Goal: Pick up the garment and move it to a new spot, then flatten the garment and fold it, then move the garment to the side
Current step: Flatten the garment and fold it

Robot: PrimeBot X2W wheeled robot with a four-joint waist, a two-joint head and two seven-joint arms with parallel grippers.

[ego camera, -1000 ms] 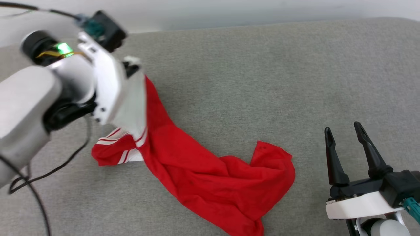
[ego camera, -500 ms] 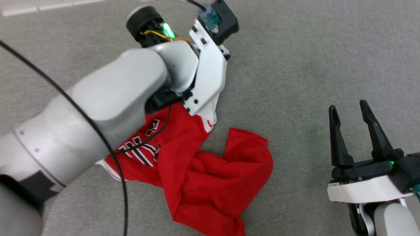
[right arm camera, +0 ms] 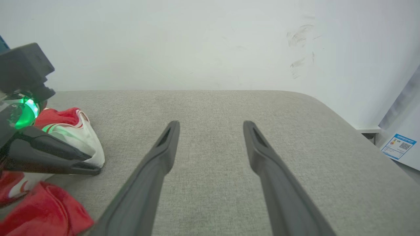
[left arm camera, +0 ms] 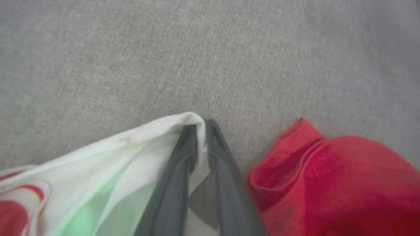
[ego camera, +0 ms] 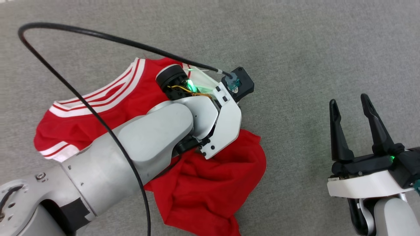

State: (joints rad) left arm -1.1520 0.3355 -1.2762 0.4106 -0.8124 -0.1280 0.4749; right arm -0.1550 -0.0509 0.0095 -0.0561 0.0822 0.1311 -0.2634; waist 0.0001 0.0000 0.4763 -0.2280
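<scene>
The garment, a red jersey with white striped trim, lies crumpled on the grey cushion beneath my left arm. Its striped trim spreads out to the left. In the left wrist view my left gripper is shut on a fold of the white sleeve, with a red bunch to its right. The right wrist view shows the left gripper's fingers low over the cushion, pinching white cloth. My right gripper stands open and empty to the right of the garment, its fingertips wide apart.
A black cable loops over my left arm. The grey cushion stretches right and far of the garment. Its rounded right edge drops off beside a pale wall and a white panel with a blue label.
The head camera has tilted down. My left arm has come down with the sleeve, and the garment has gone from hanging stretched to bunched on the cushion. The right gripper stays open.
</scene>
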